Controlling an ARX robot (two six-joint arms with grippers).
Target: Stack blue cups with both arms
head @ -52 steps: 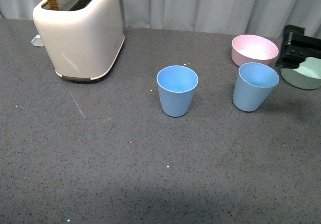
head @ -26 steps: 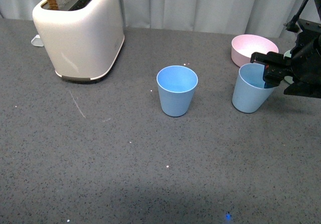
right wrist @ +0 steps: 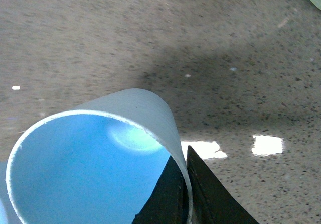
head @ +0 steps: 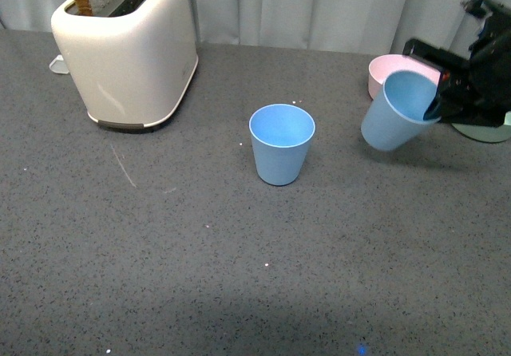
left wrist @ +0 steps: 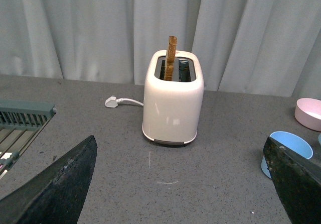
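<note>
Two arms, mine. White toaster sits upper left of the front frame. Upright cup stands at frame centre. Tilted cup hangs raised at right. My right gripper is clamped on its rim. Pink bowl shows just behind. Left gripper gapes wide, holding nothing.

I am finding no readable text, brand, label or number on the toaster, the standing blue cup, the tilted blue cup or the counter.
</note>
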